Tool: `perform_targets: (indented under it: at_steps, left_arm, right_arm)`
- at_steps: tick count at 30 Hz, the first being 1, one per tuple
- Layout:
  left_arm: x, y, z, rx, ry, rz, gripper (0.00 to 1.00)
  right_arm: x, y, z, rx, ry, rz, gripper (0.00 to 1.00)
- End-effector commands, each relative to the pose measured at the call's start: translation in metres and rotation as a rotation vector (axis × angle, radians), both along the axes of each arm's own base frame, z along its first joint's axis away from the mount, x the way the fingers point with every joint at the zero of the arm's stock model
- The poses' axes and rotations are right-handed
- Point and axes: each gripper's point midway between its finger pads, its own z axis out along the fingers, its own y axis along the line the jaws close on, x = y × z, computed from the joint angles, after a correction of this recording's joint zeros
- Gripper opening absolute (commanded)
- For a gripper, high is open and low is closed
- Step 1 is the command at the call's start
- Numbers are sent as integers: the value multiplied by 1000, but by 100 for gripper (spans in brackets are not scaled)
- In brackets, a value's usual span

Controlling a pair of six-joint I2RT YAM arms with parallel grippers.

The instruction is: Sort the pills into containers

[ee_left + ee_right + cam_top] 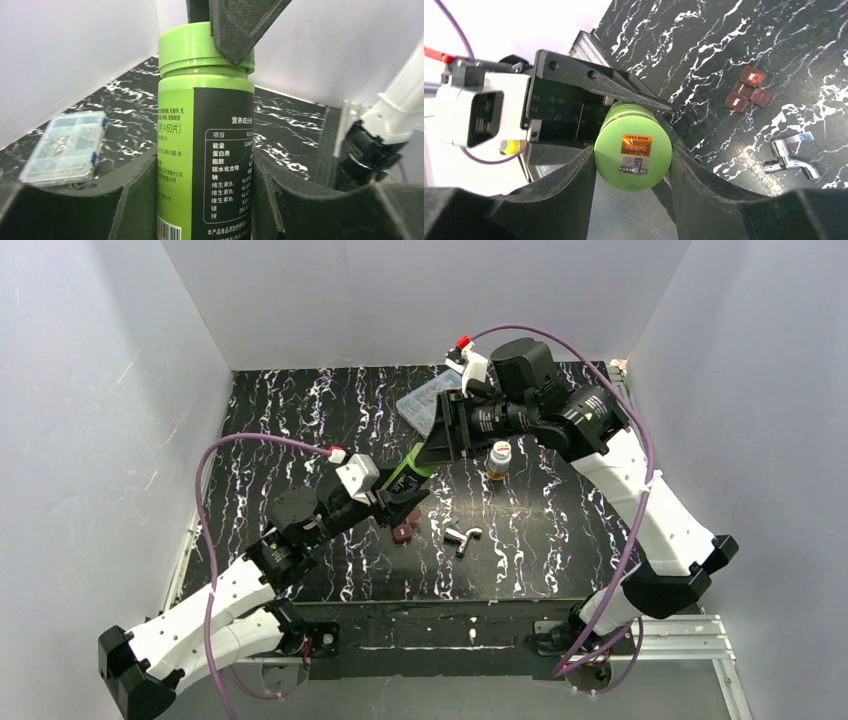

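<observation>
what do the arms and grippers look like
The left arm and right arm have white links and black joints. A purple cable loops along each. The left gripper and right gripper have black wedge-shaped fingers; a white camera block with a red tip sits on each wrist.

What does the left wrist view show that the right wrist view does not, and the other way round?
Only left wrist: the printed label and a clear box. Only right wrist: the sticker on the cap, brown pieces and a metal tap. Both: the bottle, its body in the left gripper, its cap in the right gripper.
</observation>
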Motion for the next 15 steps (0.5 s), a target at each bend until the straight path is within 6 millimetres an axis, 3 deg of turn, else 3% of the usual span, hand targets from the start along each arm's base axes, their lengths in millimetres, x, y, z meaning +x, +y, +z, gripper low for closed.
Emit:
perform_targets:
  at_steps: [1,10,15]
  left_arm:
    - [-18,1,-5,-37,105,-112,0]
    - [-29,-3,5,-121,155,-223,0]
    - [-17,3,5,-121,141,-149,0]
  right_arm:
    - [-2,-18,49,141,-201,38,25]
    - [-20,-21,71,254,-266,122,25]
    - [-1,-25,57,165,-228,21,25]
